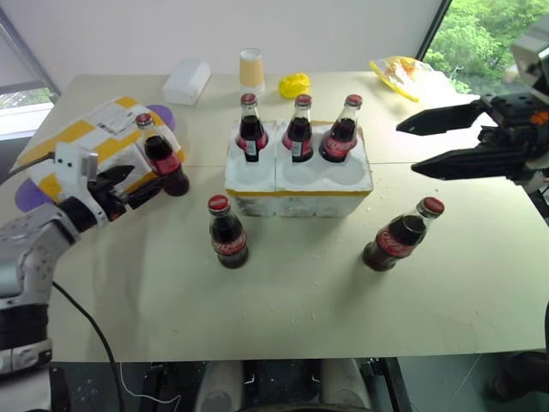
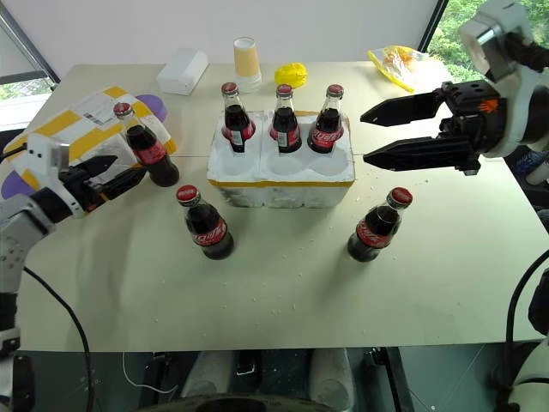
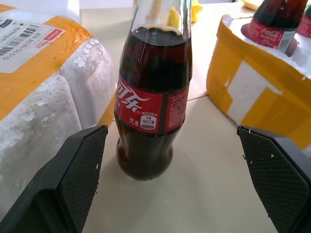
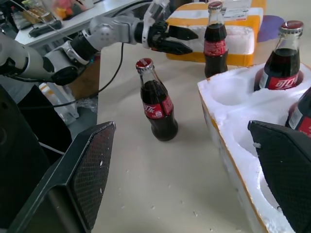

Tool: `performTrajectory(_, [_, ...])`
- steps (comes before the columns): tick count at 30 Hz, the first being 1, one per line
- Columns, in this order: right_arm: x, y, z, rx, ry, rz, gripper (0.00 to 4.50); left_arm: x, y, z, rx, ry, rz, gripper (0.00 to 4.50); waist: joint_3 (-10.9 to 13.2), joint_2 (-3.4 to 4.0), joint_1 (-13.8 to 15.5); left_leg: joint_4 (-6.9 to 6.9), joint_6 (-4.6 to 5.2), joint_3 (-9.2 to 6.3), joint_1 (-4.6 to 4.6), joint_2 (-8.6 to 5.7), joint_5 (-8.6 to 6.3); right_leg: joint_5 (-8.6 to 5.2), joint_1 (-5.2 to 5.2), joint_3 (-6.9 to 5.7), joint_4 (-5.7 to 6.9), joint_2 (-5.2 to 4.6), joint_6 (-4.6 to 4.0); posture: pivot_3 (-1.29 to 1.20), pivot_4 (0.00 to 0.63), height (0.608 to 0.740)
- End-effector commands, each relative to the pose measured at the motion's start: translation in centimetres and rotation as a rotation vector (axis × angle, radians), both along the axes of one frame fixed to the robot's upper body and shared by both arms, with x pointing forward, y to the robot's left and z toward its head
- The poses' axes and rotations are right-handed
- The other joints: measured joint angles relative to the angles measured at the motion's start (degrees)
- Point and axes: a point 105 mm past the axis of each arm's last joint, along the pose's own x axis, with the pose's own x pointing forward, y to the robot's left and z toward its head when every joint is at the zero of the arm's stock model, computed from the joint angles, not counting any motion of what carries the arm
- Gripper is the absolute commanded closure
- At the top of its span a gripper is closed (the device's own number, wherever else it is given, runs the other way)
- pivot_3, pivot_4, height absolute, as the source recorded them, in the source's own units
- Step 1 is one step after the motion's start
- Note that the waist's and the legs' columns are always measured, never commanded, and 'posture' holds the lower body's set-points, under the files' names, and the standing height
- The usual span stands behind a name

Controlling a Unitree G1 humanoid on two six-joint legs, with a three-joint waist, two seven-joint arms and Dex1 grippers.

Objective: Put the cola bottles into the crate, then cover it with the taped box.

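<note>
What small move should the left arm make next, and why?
Probably ease the open left gripper forward around the bottle beside the taped box, then close. The bottle stands upright just ahead of the fingers, not yet between them, and the crate has three free wells.

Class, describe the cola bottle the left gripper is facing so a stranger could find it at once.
Find the taped box at the table's left edge. One cola bottle stands upright against its crate-facing side, just ahead of the open left gripper fingers. Unlike the other loose bottles, it is beside the box.
</note>
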Motion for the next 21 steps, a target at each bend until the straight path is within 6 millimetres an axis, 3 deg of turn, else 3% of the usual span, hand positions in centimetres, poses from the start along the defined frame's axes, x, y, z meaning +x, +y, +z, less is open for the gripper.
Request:
performTrajectory(1, [-0.9,0.3,1.2,0.031,-0.055,0.015,0.00,1.0,-0.2,0.7,0.032,-0.040,-0.005,0.04,0.00,-0.02,-0.02,0.01,0.01,0.00,0.00,0.00,0.00,0.00,0.02,0.00,0.00,0.00,0.00,0.00,0.150,0.740])
performTrajectory(10, [-1.5,0.7,0.7,0.045,-0.036,0.024,0.00,3.4,-1.0,0.5,0.045,-0.041,-0.022,0.04,0.00,-0.05,-0.03,0.05,0.03,-0.01,0.01,-0.02,0.01,0.01,0.06,-0.01,0.00,0.00,0.01,0.00,0.150,0.740])
performTrajectory(21, [-0.6,0.6,0.2,0.053,-0.044,-0.029,0.00,5.9,-2.2,-0.4,0.057,-0.022,-0.044,0.04,0.00,-0.08,-0.01,0.09,0.04,-0.02,0.01,-0.02,0.02,0.01,0.09,-0.03,0.01,0.02,0.02,0.00,0.150,0.740])
